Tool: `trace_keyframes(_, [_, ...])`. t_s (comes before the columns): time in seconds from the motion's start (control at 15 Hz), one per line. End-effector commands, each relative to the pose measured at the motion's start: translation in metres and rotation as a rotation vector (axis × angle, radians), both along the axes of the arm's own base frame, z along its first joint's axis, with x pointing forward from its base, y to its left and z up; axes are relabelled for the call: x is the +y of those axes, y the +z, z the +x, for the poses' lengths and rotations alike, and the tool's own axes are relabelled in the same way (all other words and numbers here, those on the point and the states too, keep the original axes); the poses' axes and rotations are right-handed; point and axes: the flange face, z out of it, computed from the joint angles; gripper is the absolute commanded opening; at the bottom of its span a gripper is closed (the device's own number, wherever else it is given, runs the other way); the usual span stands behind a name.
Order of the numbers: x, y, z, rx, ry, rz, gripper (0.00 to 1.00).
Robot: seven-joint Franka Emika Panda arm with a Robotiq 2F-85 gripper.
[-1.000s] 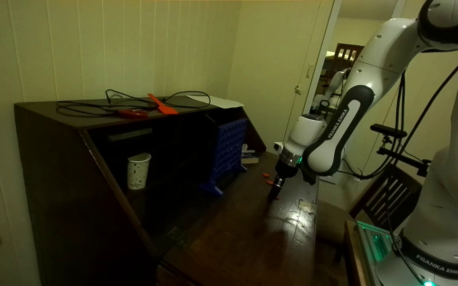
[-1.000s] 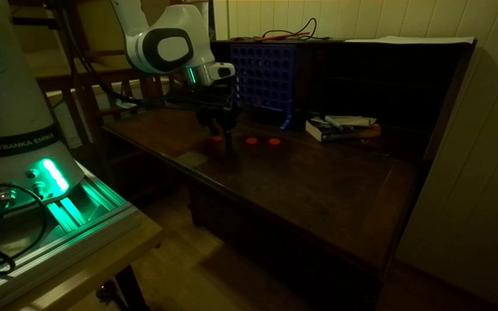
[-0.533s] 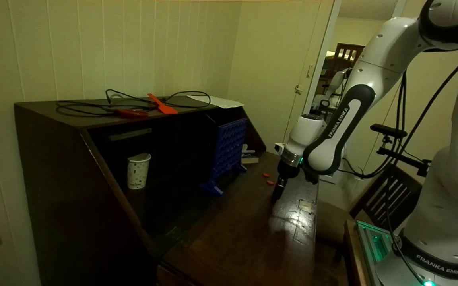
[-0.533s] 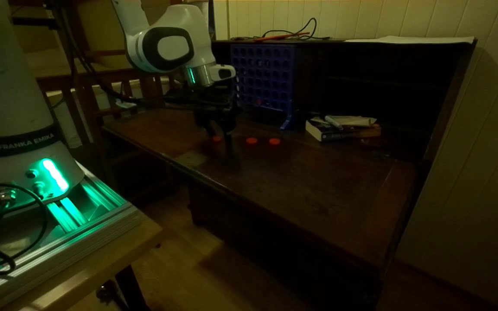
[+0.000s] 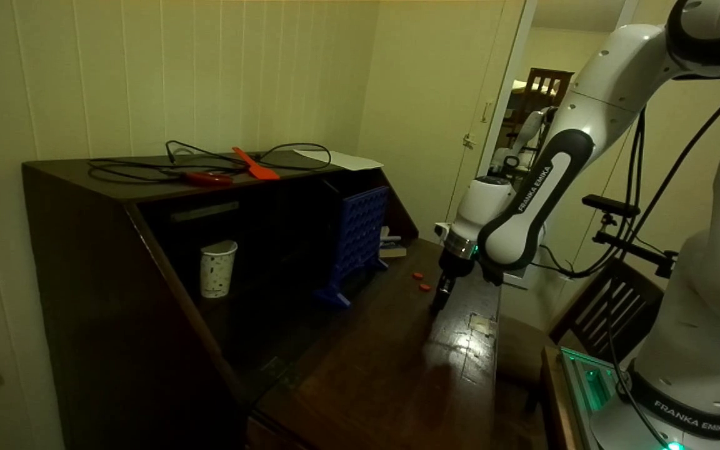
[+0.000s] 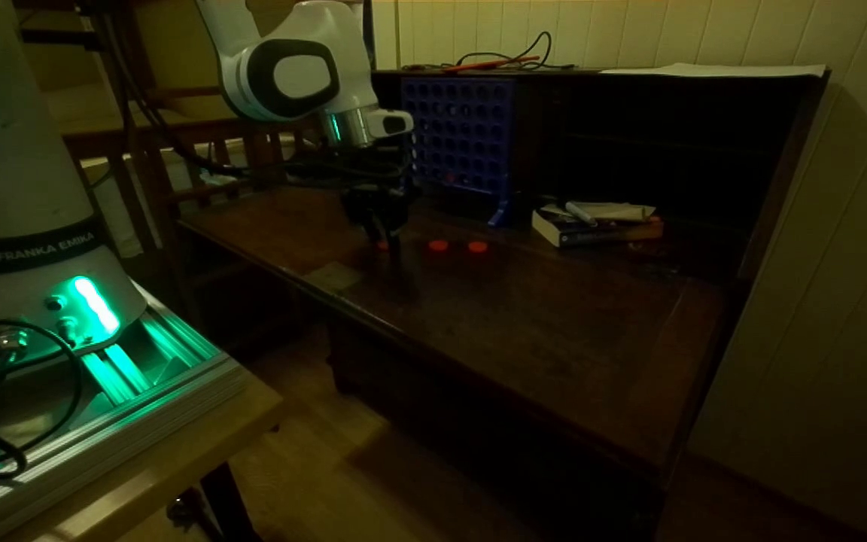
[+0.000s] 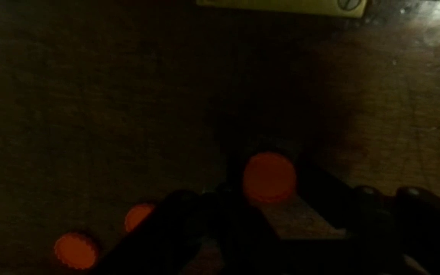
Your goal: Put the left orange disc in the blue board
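One orange disc (image 7: 269, 178) is between the open fingers of the Robotiq gripper (image 6: 386, 247), apart from the blue Connect Four board (image 5: 362, 231).

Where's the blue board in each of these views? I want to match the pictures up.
In an exterior view: the blue board is at the picture's center, seen at an angle.
In an exterior view: the blue board is above and slightly right of center.
Wrist view: not in it.
Shared landmark: the orange disc farthest from the gripper, in all three views.
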Motion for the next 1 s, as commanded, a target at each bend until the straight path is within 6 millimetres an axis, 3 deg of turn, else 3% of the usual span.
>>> trace_keyframes(0.0, [-0.0019,-0.002,-0.0056,0.021,0.011,-0.003,0.74])
trace_keyframes(0.27, [-0.0036,-0.0024,-0.0056,0.014,0.007,-0.004,0.78])
trace_keyframes(0.47, [-0.0019,-0.0012,-0.0036,0.003,0.012,-0.004,0.61])
trace_keyframes(0.67, [-0.0007,-0.0016,-0.0027,-0.001,0.015,-0.007,0.61])
trace_keyframes(0.93, [0.0,-0.0011,-0.0015,-0.013,0.013,-0.007,0.71])
